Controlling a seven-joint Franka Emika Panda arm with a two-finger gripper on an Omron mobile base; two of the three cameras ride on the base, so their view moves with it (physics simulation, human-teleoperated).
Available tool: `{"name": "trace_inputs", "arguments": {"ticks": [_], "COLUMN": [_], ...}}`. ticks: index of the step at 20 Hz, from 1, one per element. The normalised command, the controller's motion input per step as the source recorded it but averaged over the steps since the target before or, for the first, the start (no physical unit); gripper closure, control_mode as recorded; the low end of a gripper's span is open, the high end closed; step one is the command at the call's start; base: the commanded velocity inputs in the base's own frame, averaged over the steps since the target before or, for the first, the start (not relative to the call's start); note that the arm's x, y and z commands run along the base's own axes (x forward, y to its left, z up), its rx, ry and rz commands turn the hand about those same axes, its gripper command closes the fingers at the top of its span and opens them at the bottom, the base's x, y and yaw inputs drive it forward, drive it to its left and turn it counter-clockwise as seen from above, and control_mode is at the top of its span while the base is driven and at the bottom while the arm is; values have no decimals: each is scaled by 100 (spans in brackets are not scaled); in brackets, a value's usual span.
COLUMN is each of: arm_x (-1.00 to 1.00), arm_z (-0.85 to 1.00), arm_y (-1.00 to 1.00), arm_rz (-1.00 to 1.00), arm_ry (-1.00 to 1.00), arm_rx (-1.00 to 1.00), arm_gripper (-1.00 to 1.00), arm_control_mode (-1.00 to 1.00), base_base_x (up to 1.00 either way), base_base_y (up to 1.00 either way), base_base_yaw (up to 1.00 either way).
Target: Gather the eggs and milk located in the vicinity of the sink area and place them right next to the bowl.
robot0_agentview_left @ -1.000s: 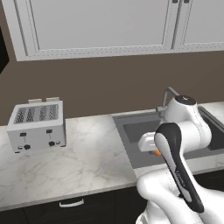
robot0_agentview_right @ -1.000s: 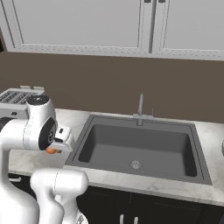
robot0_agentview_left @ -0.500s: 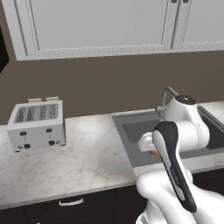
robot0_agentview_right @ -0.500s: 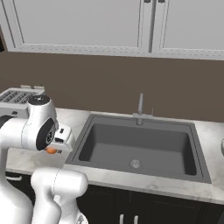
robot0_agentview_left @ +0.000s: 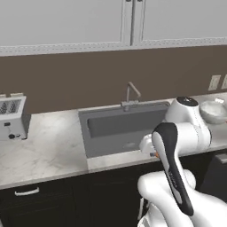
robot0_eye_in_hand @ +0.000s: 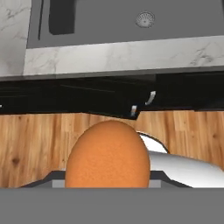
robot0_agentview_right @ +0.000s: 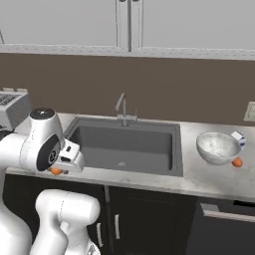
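Note:
My gripper point(robot0_agentview_right: 59, 170) is shut on an orange-brown egg point(robot0_agentview_right: 56, 172), out past the counter's front edge by the sink's near left corner. The hand view looks over that egg point(robot0_eye_in_hand: 108, 159) down to cabinet fronts and wood floor. In the left base view the egg point(robot0_agentview_left: 153, 154) peeks out under the white hand. The dark sink point(robot0_agentview_right: 124, 144) with its faucet point(robot0_agentview_right: 122, 107) lies mid-counter. Right of it stands the frosted glass bowl point(robot0_agentview_right: 217, 147), with the milk point(robot0_agentview_right: 238, 138) behind it and a second egg point(robot0_agentview_right: 237, 162) at its right front.
A toaster point(robot0_agentview_left: 9, 117) stands at the counter's far left. Marble counter point(robot0_agentview_right: 199, 182) runs along the front of the sink. The drain point(robot0_eye_in_hand: 145, 19) shows in the basin. Upper cabinets point(robot0_agentview_right: 124, 25) hang over the back wall. Dark cabinet doors and wood floor lie below.
The whole picture has shifted: the base drove to the right, so the sink sits further left and the bowl has come into view. The egg stays in the gripper.

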Motion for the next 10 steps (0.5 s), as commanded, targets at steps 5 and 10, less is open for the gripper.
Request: {"name": "trace_inputs", "arguments": {"ticks": [5,10], "arm_x": [0,0], "arm_z": [0,0], "arm_y": [0,0], "arm_rz": [0,0], "arm_ry": [0,0], "arm_rx": [0,0], "arm_gripper": [100,100], "arm_control_mode": [100,100], "base_base_x": [26,16], "base_base_y": [-100,-100], "base_base_yaw": [0,0]}}
